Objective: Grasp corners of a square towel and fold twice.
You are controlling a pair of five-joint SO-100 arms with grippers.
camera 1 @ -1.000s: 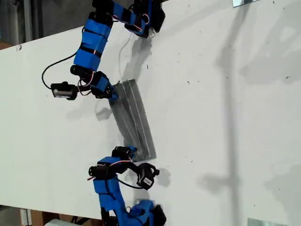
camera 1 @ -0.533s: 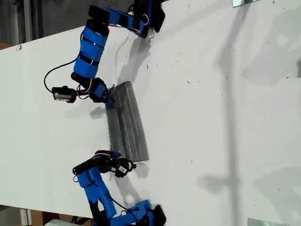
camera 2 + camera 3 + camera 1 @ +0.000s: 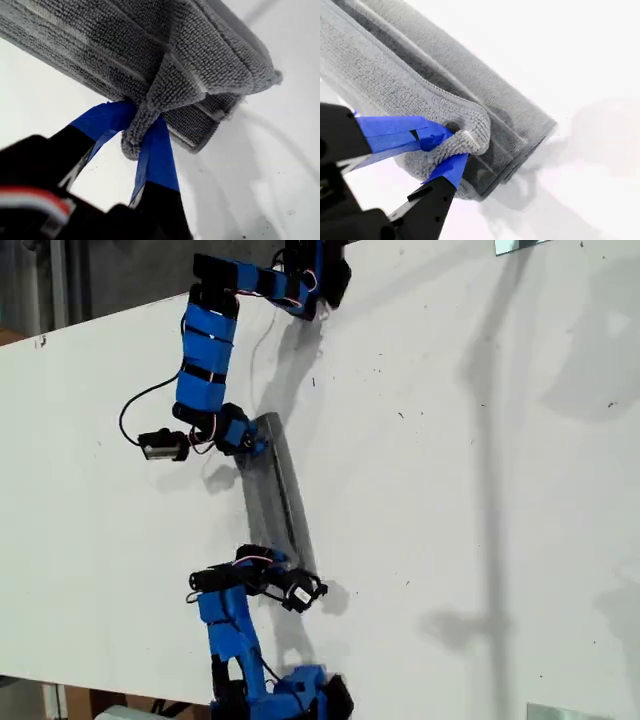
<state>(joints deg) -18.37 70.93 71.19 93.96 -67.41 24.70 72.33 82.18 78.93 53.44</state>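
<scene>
Both pincers clamp corners: my first pincer, my second pincer. Thin grey striped square towel has narrowed since a second ago, lifted at white tabletop centre-left, nine o'clock. Second fold looks underway.

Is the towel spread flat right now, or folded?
Folded. The towel lies as a narrow strip on the table, and both wrist views show stacked layers, each end pinched in a hand.
</scene>
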